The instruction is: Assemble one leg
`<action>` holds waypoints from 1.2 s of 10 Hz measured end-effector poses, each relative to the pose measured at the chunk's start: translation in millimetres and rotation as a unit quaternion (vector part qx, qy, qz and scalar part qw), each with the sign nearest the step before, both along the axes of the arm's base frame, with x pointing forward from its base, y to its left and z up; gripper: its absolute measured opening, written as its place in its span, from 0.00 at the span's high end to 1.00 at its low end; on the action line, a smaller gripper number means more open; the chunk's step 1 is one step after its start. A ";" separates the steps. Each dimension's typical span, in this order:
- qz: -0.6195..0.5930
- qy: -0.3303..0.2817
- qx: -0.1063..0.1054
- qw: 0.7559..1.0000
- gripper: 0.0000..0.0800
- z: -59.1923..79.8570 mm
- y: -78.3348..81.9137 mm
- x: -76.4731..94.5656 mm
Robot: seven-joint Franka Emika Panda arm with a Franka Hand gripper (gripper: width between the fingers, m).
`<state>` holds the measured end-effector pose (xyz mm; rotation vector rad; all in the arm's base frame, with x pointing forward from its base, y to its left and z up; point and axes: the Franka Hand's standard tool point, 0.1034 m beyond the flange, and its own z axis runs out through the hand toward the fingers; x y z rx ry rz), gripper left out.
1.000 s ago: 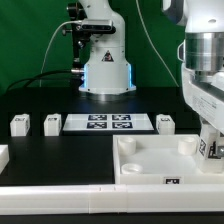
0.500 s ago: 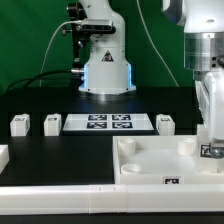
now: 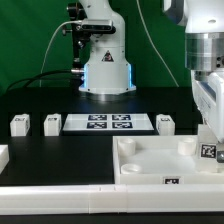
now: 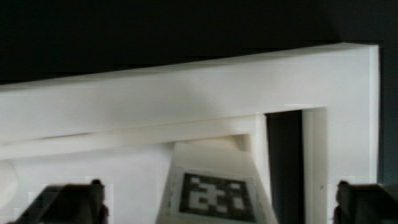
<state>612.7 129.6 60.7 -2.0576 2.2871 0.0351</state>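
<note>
At the same height as half a second earlier, at the exterior view's right edge, over the near-right corner of the large white panel (image 3: 150,160). Let go of the leg (image 3: 209,152) between the fingers, tagged face turned toward the exterior camera, standing at the panel's raised rim; contact with the panel could not be made out. Gripper (image 3: 209,146) opened wide around that leg, dark fingertips (image 4: 68,203) showing on either side of the tag in the wrist view, with the block (image 4: 214,190) upright between them and the panel's rim and corner recess directly beneath. Probably carried upright like this so that the lower end could go straight down into a corner socket, the tag kept outward for tracking. Judged as mid-placement: leg lifted and brought over the panel, now let go. Left untouched well away from the hand: three spare legs (image 3: 19,124) (image 3: 52,123) (image 3: 166,122) on the black table (image 3: 60,150), flanking the marker board (image 3: 107,122), presumably laid out apart for easy single pickups. Second arm's white base (image 3: 106,60) stood idle far beyond the board.
</note>
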 end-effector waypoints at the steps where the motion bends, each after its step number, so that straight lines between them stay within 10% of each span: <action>1: 0.075 -0.004 -0.003 0.997 0.19 -0.2 -1.0 -0.1; 6: 0.352 -0.019 -0.014 0.936 0.19 -0.9 -4.1 -0.4; 12: 0.652 -0.031 -0.030 0.757 0.19 -0.9 -7.9 0.2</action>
